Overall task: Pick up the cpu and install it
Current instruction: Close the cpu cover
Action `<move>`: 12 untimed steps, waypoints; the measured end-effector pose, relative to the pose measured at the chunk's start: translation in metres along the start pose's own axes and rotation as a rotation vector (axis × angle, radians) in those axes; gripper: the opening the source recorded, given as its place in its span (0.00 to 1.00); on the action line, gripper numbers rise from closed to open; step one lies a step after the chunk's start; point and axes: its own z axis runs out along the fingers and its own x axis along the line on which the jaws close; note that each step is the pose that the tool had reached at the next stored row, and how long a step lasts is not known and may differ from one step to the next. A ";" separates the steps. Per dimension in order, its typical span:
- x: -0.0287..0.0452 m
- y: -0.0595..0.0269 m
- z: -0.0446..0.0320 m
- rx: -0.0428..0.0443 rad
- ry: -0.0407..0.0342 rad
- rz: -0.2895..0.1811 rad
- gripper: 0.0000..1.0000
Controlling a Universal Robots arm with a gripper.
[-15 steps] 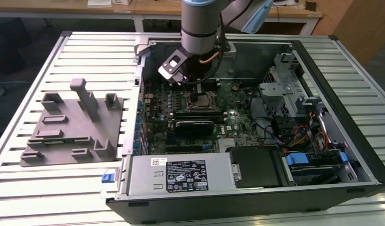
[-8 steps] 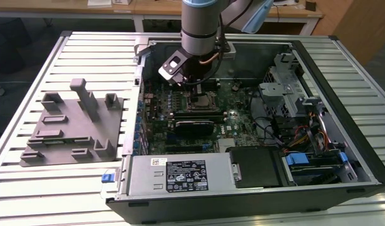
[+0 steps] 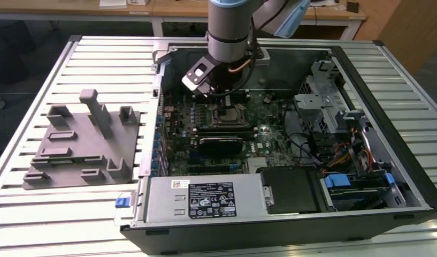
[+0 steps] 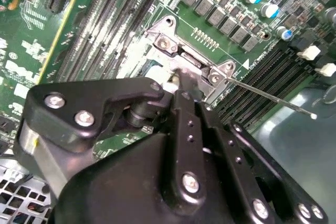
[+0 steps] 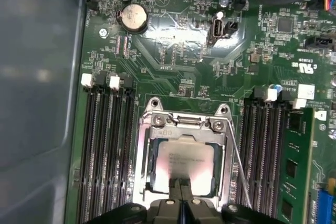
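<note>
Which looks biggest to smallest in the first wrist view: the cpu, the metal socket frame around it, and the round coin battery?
1. metal socket frame
2. cpu, lying inside that frame, with one edge covered by the claw
3. coin battery, plainly the smallest in this view

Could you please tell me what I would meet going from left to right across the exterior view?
grey fixture → CPU socket → metal drive cage → computer case's side wall
</note>
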 end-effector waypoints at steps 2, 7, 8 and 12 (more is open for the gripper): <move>-0.0003 -0.0002 -0.0065 0.0011 -0.0008 0.000 0.12; -0.0005 -0.0002 -0.0206 0.0013 -0.0008 0.000 0.12; -0.0007 -0.0002 -0.0208 0.0012 -0.0007 0.000 0.12; -0.0011 0.0034 -0.0208 0.0012 -0.0007 0.000 0.12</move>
